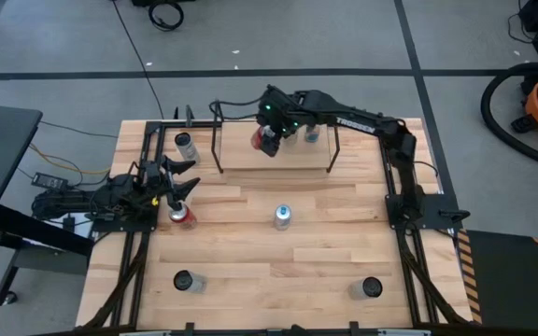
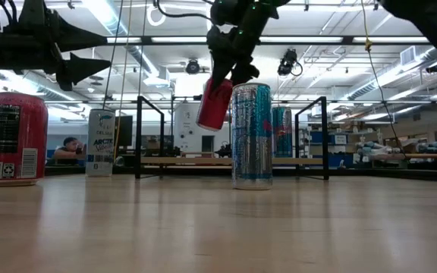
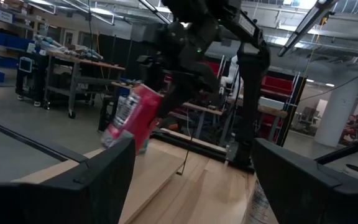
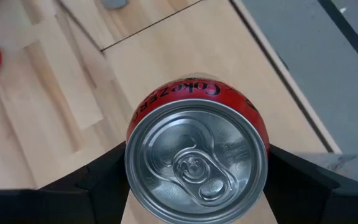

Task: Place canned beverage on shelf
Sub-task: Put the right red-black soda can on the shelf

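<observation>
A red Coke Zero can hangs tilted over the shelf, a low wood board between black rod end frames at the table's far middle. My right gripper is shut on it; its wrist view looks down on the can's silver top. Another can stands on the shelf board. My left gripper waits open at the table's left side, beside a red can that stands on the table. My right gripper pinches the red can's side wall just under its top rim between its two fingers, one on each side. The fingers slant down from above. The can is lifted clear and hangs tilted below them, its bottom toward the shelf board.
A tall blue and silver can stands mid-table. Other cans stand at the far left, near left and near right. The shelf's rod frames rise at both its ends.
</observation>
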Motion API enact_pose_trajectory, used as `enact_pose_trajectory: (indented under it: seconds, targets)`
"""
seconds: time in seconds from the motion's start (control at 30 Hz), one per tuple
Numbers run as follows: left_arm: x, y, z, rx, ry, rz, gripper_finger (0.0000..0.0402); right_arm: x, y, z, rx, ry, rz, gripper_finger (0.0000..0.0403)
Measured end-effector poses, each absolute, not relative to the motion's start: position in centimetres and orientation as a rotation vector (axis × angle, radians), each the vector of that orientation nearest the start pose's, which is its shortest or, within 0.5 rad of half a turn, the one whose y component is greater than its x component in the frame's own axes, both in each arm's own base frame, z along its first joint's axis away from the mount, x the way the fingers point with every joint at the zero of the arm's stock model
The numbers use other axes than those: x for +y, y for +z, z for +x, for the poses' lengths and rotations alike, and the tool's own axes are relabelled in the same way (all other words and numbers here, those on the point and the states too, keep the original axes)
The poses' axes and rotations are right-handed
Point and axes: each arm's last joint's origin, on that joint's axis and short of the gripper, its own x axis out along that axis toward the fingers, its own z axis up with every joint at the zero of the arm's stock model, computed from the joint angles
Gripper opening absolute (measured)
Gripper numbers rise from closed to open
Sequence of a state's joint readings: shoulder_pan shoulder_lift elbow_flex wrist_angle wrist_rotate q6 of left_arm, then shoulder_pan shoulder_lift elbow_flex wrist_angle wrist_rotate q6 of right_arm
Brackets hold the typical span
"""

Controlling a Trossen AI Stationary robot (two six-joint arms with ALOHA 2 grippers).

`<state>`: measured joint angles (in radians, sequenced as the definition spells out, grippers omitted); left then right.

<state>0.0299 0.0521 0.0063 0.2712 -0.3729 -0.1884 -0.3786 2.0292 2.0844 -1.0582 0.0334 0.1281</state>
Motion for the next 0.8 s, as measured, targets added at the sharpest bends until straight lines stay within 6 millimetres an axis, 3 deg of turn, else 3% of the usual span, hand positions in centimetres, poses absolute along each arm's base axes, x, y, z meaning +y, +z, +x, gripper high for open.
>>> enact_pose_trajectory:
  seconds: [0.2,0.37,0.8]
  targets:
    - [1.7,18.8,9.4,-0.277,0.470,-0.228,0.0321,-18.1,33.1,40.3,0.965,-0.474,0.332,0.0308]
    - [2.1,18.8,9.4,-0.282,0.518,-0.225,0.0321,-19.2,31.5,40.1,1.047,-0.487,0.368,0.0308]
    - [2.6,18.8,9.2,-0.272,0.588,-0.137,0.0321,-18.5,29.8,40.9,1.116,-0.456,0.364,0.0309]
